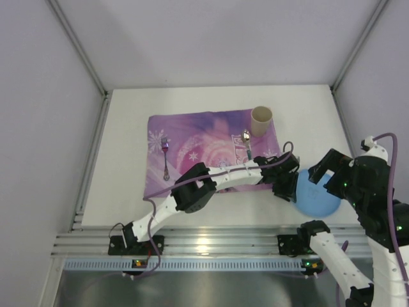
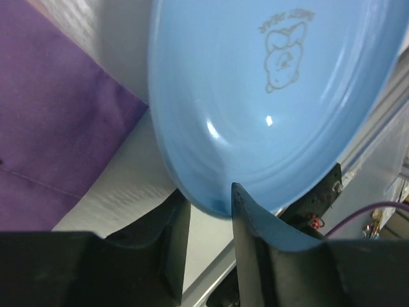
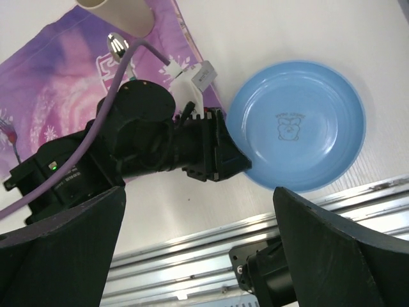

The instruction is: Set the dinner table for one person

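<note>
The blue plate's [image 2: 268, 96] rim sits between the left gripper's [image 2: 209, 203] fingers (pinched or not, I can't tell). The right gripper [image 3: 198, 192] hangs spread wide above, white dinner table [image 3: 307, 25] showing past its fingertips.

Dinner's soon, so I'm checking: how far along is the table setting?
Done: fork, spoon and cup sit on the placemat. In hand: the left tool straddles the rim of the blue plate, lying beside the mat on the dinner table; a grip isn't clear. Left: getting the plate onto the mat between fork and spoon.
</note>
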Motion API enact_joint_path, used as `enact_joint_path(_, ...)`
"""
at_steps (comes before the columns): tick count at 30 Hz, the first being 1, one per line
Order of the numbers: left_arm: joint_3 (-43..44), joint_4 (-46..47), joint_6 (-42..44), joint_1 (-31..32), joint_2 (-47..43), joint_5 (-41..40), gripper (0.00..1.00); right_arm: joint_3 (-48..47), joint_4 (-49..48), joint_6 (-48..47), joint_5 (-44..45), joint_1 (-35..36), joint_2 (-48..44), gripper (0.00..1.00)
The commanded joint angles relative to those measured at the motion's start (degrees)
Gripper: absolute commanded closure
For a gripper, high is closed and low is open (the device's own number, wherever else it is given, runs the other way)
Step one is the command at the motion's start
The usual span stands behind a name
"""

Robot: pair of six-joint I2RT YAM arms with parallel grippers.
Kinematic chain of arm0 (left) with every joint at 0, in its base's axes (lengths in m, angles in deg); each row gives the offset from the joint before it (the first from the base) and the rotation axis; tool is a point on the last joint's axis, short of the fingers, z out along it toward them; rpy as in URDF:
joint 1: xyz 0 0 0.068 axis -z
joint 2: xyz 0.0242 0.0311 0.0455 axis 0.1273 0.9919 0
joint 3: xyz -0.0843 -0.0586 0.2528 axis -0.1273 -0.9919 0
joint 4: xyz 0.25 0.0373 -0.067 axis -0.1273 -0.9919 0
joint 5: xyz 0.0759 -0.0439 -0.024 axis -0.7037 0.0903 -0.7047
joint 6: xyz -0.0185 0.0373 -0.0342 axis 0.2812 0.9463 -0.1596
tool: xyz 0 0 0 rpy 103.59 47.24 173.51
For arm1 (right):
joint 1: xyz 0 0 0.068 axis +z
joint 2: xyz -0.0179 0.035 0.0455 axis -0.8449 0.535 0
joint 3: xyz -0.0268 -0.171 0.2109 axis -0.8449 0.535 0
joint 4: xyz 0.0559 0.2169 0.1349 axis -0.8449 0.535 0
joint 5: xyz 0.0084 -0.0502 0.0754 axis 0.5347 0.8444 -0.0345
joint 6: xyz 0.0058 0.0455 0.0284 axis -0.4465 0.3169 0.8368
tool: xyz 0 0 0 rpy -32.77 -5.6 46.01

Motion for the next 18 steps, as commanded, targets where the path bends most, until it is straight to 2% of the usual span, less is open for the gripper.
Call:
enact_joint_path(1,1.99,-1.39,-4.09,0.62,1.58,-2.90,0.65,-1.62,3.27,-3.17,-0.85,0.04,-1.47,0.00)
enact_joint_path(5,1.64,-2.44,-5.32,0.98,1.93,-4.75,0.73,-1.70,3.89,-4.76,-2.16,0.04,-2.61,0.00)
enact_joint_path(7,1.73,-2.71,-5.59,1.33,2.02,-5.02,0.84,-1.35,4.15,-5.37,-2.78,0.04,-3.23,0.00)
enact_joint_path(9,1.81,-2.88,-5.50,1.59,1.85,-5.11,1.00,-1.09,4.24,-5.72,-3.57,0.04,-3.76,0.00)
enact_joint_path(12,1.64,-3.58,-4.45,1.86,-1.47,-5.45,1.00,-1.70,4.59,-5.90,-3.75,0.04,-4.37,0.01)
enact_joint_path(15,-1.69,-4.82,-2.35,1.86,-6.75,-9.75,1.00,-2.75,4.86,-5.29,-2.17,0.04,-5.07,0.00)
enact_joint_path(18,-8.36,-5.79,-1.90,0.89,-17.71,-12.22,1.00,-2.67,6.08,-3.01,1.34,0.04,-5.25,0.01)
